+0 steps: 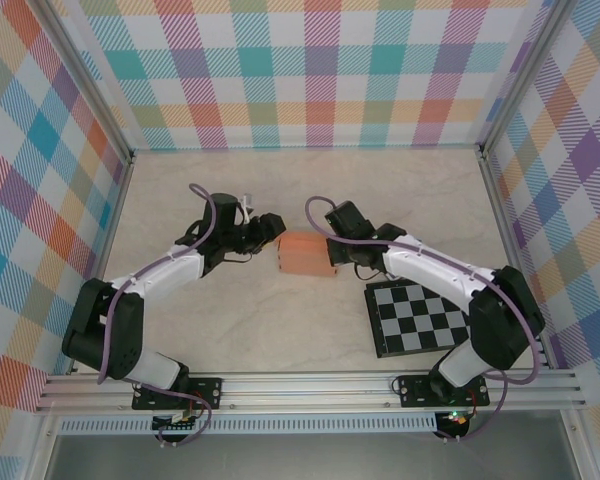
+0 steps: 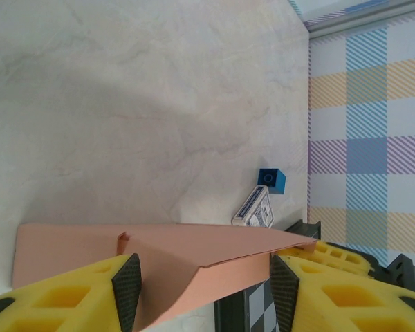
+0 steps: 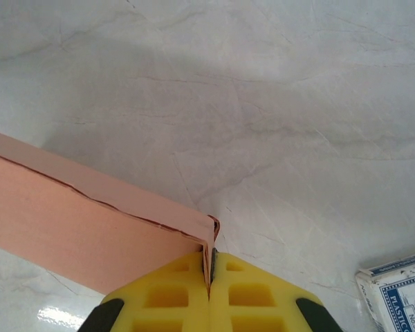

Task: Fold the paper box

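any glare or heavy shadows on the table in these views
Left wrist: a broad soft shadow falls across the table above the paper box, no glare. Right wrist: a similar shadow band, plus a small bright glare patch at lower left. Top external: even light, faint shadows.

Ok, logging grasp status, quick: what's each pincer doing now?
Left pincer: open, straddling the paper box.
Right pincer: closed on the paper box's edge.
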Controlling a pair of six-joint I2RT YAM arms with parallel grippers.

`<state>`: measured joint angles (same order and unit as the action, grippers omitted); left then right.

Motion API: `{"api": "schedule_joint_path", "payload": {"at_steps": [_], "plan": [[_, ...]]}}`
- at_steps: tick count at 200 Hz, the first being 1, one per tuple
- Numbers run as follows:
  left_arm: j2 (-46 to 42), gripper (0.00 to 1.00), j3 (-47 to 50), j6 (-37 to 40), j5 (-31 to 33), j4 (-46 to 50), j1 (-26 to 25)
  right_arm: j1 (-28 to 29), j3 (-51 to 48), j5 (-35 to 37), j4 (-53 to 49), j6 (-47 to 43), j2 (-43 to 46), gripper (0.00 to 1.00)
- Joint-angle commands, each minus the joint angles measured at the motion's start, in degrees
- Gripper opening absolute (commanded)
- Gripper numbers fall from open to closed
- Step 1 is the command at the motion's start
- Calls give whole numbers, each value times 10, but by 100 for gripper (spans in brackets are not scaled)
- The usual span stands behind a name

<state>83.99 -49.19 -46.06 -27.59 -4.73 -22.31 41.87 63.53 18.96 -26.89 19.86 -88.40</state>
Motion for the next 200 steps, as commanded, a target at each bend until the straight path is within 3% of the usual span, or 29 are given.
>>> {"api": "schedule_joint_path", "payload": {"at_steps": [1,63,200], "plan": [[-28,54,14,-33,-7,-22,-5,-3,19,-7,-3,-10,-16,0],[-17,54,10,-53,-12,-34,-9,-3,31,-11,-1,-12,-25,0],[13,38,34,-32,18,-46,-36,-3,32,-6,22,-8,-25,2]]}}
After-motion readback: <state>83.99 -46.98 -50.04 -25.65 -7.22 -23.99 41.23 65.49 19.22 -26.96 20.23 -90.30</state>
